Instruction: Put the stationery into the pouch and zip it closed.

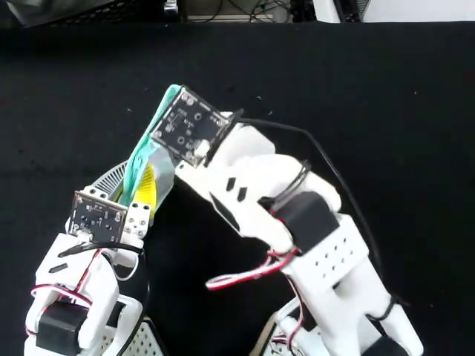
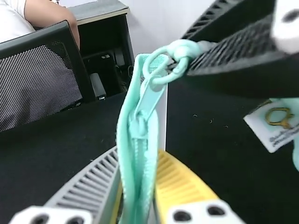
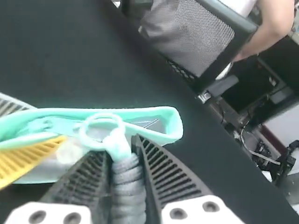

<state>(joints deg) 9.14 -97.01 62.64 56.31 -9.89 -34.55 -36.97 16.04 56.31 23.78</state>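
The pouch (image 1: 143,162) has a mint-green zipper band and a clear body. It stands on edge on the black table between the two arms. My left gripper (image 2: 138,189), with one grey finger (image 2: 88,186) and one yellow finger (image 2: 180,179), is shut on the pouch (image 2: 135,154) just below the zipper. My right gripper (image 3: 124,145) is shut on the zipper pull (image 3: 105,133), a mint ring with a grey cord, near the end of the pouch (image 3: 163,119). In the left wrist view the black fingers of the right gripper (image 2: 219,53) hold the pull (image 2: 163,65). What lies inside the pouch is hard to make out.
Black cloth covers the table (image 1: 356,96), with bare room to the right and at the back. A white tag (image 2: 275,123) hangs from the pouch. A mesh-backed chair (image 3: 191,35) stands beyond the table's far edge. The right arm's cable (image 1: 326,159) loops over its body.
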